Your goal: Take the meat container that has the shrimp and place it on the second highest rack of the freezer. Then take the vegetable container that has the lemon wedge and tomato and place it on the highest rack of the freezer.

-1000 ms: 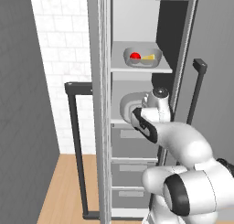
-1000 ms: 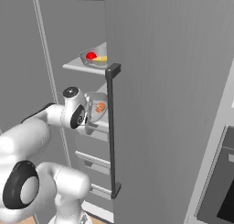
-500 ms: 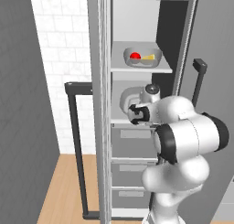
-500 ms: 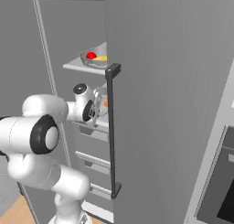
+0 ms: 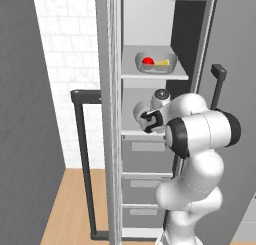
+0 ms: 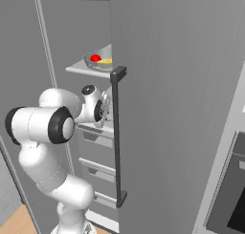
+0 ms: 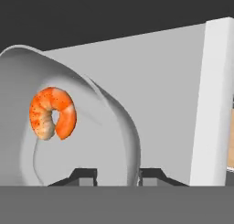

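Observation:
The freezer stands open. The vegetable container, with a red tomato and a yellow lemon wedge, rests on the highest rack; it also shows in the right base view. One level lower, the meat container lies at the second highest rack. In the hand view this grey tray is close up, its orange shrimp inside. My gripper straddles the tray's near rim, its fingertips a little apart, open. The hand reaches in over the shelf's front.
Grey drawers lie under the shelves. The freezer door with its long dark bar handle stands close on the arm's right. Another dark handle hangs at the left before a white tiled wall. An oven front is far right.
The arm's elbow has swung up and round while the hand stayed at the lower shelf. The fingers, shut on the tray's rim before, have parted slightly.

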